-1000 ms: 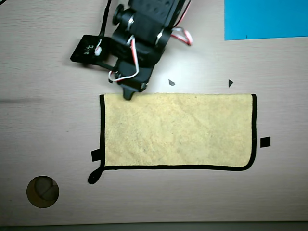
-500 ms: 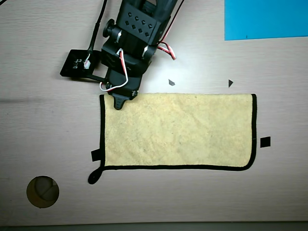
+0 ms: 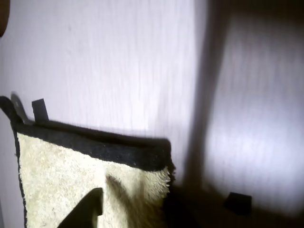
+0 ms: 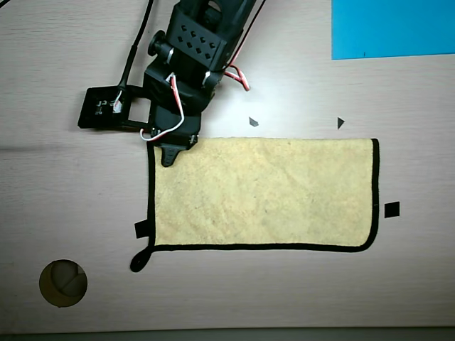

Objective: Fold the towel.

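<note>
- The yellow towel (image 4: 263, 193) lies flat and spread out on the pale wood-grain surface (image 4: 64, 192), filling the middle of the overhead view, its long sides running from 9 to 3 o'clock.
- A black hem (image 4: 375, 192) runs along the left, bottom and right edges; the top edge shows no black trim in this view.
- At the towel's 7 o'clock corner a small black loop (image 4: 140, 261) sticks out onto the surface.
- The black arm (image 4: 192, 50) comes in from 12 o'clock, with red and white wires (image 4: 175, 99) looped over it; its upper part is cut off by the frame.
- The gripper (image 4: 168, 153) sits over the towel's 10 o'clock corner; only one dark tip shows there, so whether the jaws are apart or clamped on the cloth cannot be told.
- In the wrist view a dark finger (image 3: 88, 211) rises from the bottom edge over the pile; its partner is in shadow to its right.
- That view is dim and shadowed, and the towel (image 3: 61, 180) is cut off at the bottom.
- Small black tape marks (image 4: 392, 209) lie just outside the towel at 3 and 9 o'clock, and two grey ones at 12.
- A blue sheet (image 4: 392, 28) is cropped at 1 o'clock.
- A round brown hole (image 4: 62, 283) sits at 7 o'clock; what is inside it is unclear.
</note>
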Action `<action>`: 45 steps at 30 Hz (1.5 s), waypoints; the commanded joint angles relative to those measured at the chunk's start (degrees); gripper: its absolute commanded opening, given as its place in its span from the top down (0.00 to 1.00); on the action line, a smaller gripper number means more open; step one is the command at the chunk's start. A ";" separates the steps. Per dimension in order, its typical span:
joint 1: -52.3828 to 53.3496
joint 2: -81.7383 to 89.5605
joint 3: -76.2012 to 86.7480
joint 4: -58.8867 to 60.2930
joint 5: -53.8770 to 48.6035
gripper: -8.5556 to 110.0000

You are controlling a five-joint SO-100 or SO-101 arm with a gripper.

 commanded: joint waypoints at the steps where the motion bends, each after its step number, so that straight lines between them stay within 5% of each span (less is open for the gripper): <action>1: -0.88 0.18 -1.23 -1.58 -3.43 0.86; 25: -7.91 13.18 -4.48 9.14 -8.79 0.93; 45: -26.02 31.11 1.23 12.22 -34.80 0.93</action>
